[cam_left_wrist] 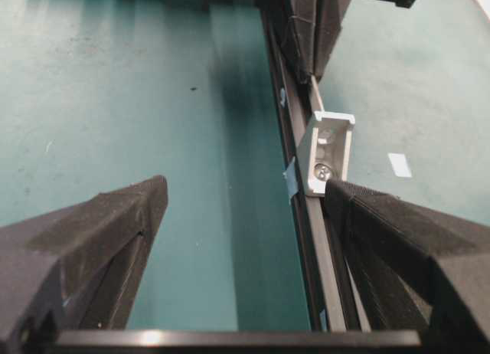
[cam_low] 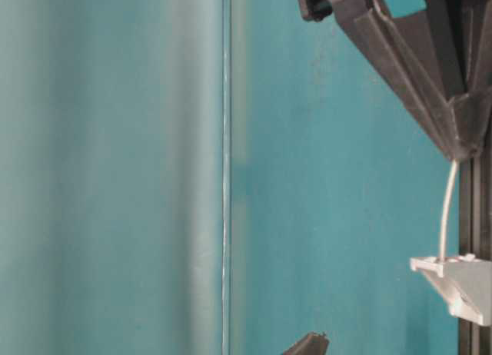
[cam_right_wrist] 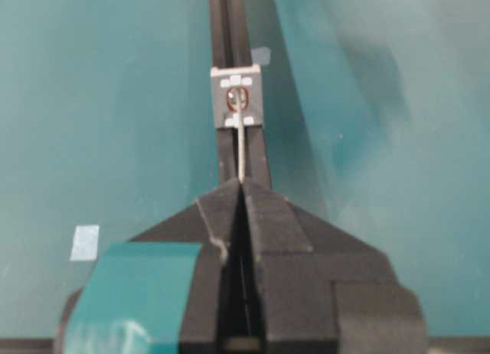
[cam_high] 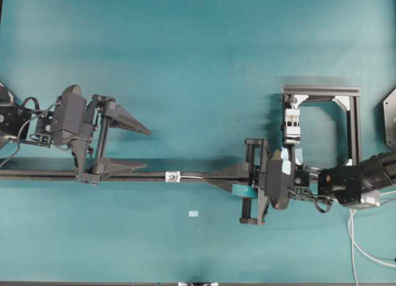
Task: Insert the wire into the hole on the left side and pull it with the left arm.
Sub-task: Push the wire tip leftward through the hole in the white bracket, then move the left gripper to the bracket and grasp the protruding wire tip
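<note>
Wire (cam_right_wrist: 240, 147) hidden where it enters the right gripper (cam_right_wrist: 241, 187), its tip at the hole (cam_right_wrist: 236, 99) too blurred to tell, left gripper (cam_left_wrist: 245, 208) fingers cut off by the frame edge

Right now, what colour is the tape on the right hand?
Teal, a patch on the right hand beside its closed fingers; the tape shows best in the right wrist view.

1. Two robot grippers: the all-black left gripper (cam_high: 139, 148) at nine o'clock, the teal-taped right gripper (cam_high: 213, 177) toward three o'clock.
2. One black rail (cam_high: 43, 174), running from nine o'clock.
3. One silver-white square fitting (cam_high: 173, 176) near centre.
4. One wire (cam_right_wrist: 240, 151).
5. One pale tape patch (cam_high: 193, 213) at six o'clock.
6. One black frame (cam_high: 354, 122) at three o'clock.
</note>
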{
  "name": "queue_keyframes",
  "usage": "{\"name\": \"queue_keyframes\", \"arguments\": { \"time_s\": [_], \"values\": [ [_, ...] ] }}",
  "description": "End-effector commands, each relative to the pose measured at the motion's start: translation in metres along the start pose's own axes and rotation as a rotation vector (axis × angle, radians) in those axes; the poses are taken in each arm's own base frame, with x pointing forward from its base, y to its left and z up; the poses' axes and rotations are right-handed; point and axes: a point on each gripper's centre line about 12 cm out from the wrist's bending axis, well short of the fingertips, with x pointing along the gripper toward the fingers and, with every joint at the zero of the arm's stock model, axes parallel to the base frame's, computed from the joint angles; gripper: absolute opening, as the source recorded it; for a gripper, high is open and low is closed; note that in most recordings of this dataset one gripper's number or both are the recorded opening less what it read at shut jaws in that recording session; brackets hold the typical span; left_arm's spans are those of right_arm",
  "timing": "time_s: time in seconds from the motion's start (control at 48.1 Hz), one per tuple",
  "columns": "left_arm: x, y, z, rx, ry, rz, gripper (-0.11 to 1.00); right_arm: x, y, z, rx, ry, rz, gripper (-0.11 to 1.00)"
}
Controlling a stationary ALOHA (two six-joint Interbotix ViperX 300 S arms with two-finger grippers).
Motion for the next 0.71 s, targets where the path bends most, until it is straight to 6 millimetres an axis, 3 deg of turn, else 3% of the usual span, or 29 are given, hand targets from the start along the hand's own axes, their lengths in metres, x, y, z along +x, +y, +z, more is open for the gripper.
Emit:
{"name": "queue_keyframes", "arguments": {
  "time_s": [0.0, 0.685],
  "values": [
    [0.0013, -0.0004, 0.0053, 0.002, -0.02, -0.003, 0.66, 0.0018, 0.0, 0.0055, 0.011, -0.009, -0.001, 0.05],
    [0.0017, -0.0004, 0.0052, 0.003, -0.017, -0.003, 0.66, 0.0109, 0.0047, 0.0125, -0.016, -0.013, 0.004, 0.05]
  ]
}}
